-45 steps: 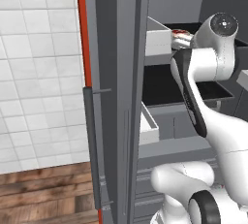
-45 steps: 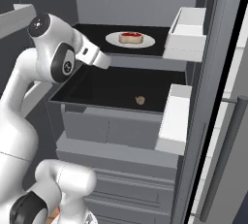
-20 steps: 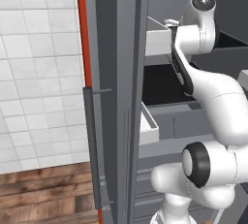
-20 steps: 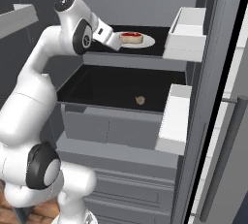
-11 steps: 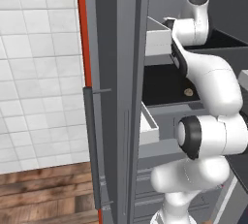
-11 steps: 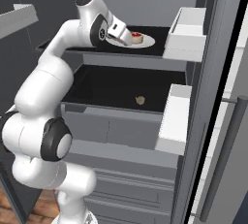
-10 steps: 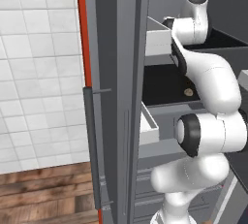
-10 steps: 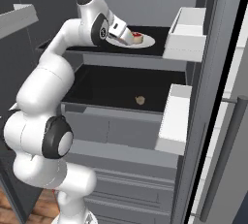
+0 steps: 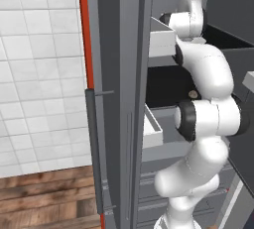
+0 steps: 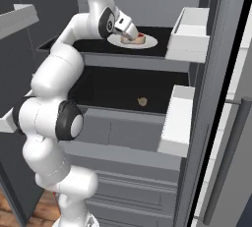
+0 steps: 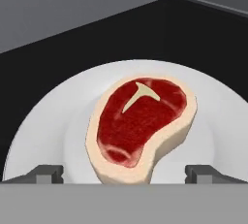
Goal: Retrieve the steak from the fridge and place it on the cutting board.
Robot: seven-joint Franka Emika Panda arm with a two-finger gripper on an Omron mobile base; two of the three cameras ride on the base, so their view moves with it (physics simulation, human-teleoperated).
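My gripper [image 11: 124, 173] is spread wide around the steak [image 11: 142, 124]; close too shallow and it'll skid across the plate [image 11: 43, 126].

Fridge [image 10: 216, 73], door open: steak [image 11: 140, 123] on plate [image 11: 53, 126], plate on upper shelf [image 10: 162, 56]. Pincer [image 11: 123, 172] just before the steak, one fingertip to each side. Small round item [image 10: 142, 101] on the shelf below. Door bins [image 10: 189, 34] to the right.

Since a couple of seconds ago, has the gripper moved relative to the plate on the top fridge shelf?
Yes. The gripper has travelled right along the top shelf and now sits over the white plate, fingertips either side of the steak.
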